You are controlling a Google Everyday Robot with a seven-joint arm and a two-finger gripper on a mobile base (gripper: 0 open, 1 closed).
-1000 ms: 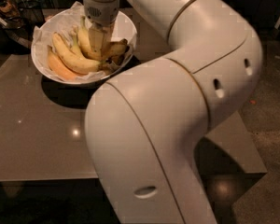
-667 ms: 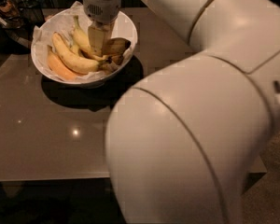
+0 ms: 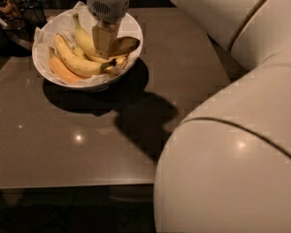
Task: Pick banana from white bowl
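The white bowl [image 3: 41, 62], lined with crumpled white paper, stands at the far left of the table. The banana [image 3: 85, 41] lies in it, plump and yellow, its greenish stem pointing to the back and its brown-blotched end [image 3: 125, 44] to the right. An orange-tinted banana [image 3: 61, 70] and a long slim yellow banana [image 3: 75, 62] lie to its left. My gripper [image 3: 103, 51] reaches straight down into the bowl, right at the banana's middle, and hides that part of it.
The glossy grey-brown table [image 3: 63, 144] has its front edge near the bottom of the view. My arm's large white links [image 3: 233, 144] fill the right side. Dark objects [image 3: 14, 13] stand behind the bowl at the far left.
The arm's large links have swung right and closer to the camera. The gripper has stayed over the banana in the bowl, a little higher. The banana's brown-blotched end has shifted up and to the right; the other bananas have not visibly moved.
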